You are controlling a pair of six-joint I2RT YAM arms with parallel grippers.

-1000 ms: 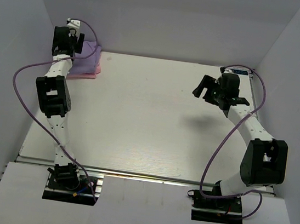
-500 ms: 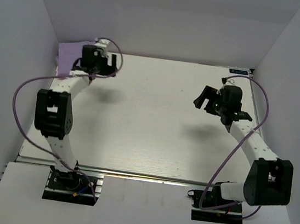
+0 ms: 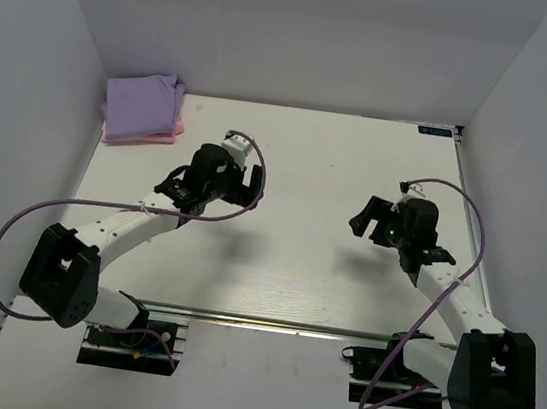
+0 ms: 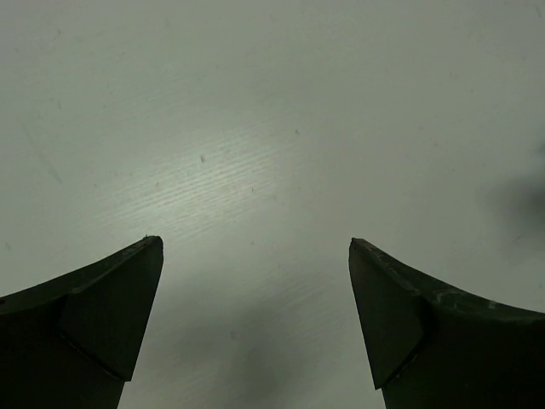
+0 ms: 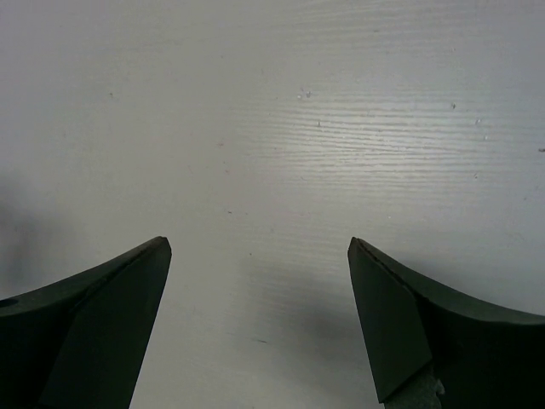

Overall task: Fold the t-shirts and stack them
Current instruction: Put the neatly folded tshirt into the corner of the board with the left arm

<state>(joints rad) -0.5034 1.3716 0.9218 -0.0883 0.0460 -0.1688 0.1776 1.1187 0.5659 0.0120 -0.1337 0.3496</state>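
T-shirts (image 3: 142, 112) are seen folded and stacked at the far left corner of the table (image 3: 305, 269), so the task is judged essentially done. The lavender t-shirt (image 3: 141, 99) is laid on top, and the pink t-shirt (image 3: 151, 136) is shown only as an edge beneath. Over the table's middle, the left gripper (image 4: 255, 247) and right gripper (image 5: 260, 243) are held spread and empty.

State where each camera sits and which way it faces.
Top external: above and behind the arms, looking down on the table; shows left arm, right arm, lavender t-shirt on pink t-shirt.
Left wrist: on the left arm, facing down at the table; open left gripper shows.
Right wrist: likewise, open right gripper.
Shared: both wrist views see only table.
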